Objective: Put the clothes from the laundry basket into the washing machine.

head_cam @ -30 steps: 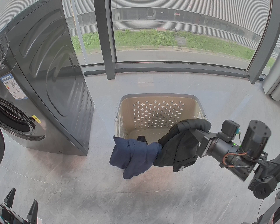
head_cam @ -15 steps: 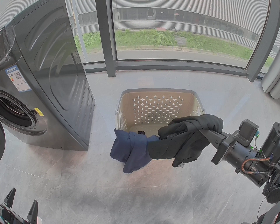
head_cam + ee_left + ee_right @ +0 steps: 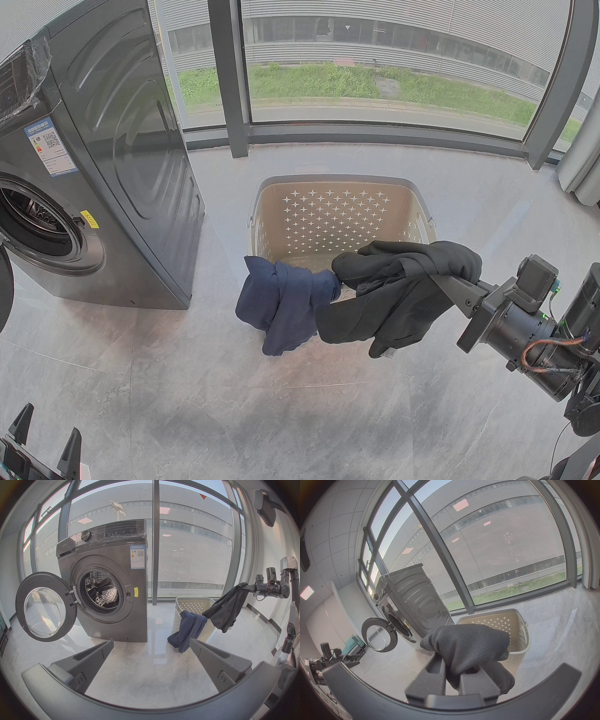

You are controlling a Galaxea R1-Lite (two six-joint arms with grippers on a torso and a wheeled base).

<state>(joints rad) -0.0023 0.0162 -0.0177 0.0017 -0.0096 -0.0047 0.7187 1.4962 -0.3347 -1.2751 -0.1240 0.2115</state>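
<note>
Right now my right end effector [image 3: 451, 284] is clamped on the black garment [image 3: 387, 300], right of centre, hanging over the near rim of the laundry basket [image 3: 331, 212] beside the navy garment [image 3: 281, 306] draped there. My left end effector [image 3: 45, 437], lower left, has its jaws apart. At upper left, the washing machine [image 3: 125, 144] has its door open.

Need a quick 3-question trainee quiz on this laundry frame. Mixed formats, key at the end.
1. True or false: the washing machine has its door shut.
2. What does the right gripper hold? A) black garment B) towel C) nothing
3. Fill in: the blue garment hangs over the front rim of the ____.
Key: 1 false, it stands open; 2 A; 3 basket.
</note>
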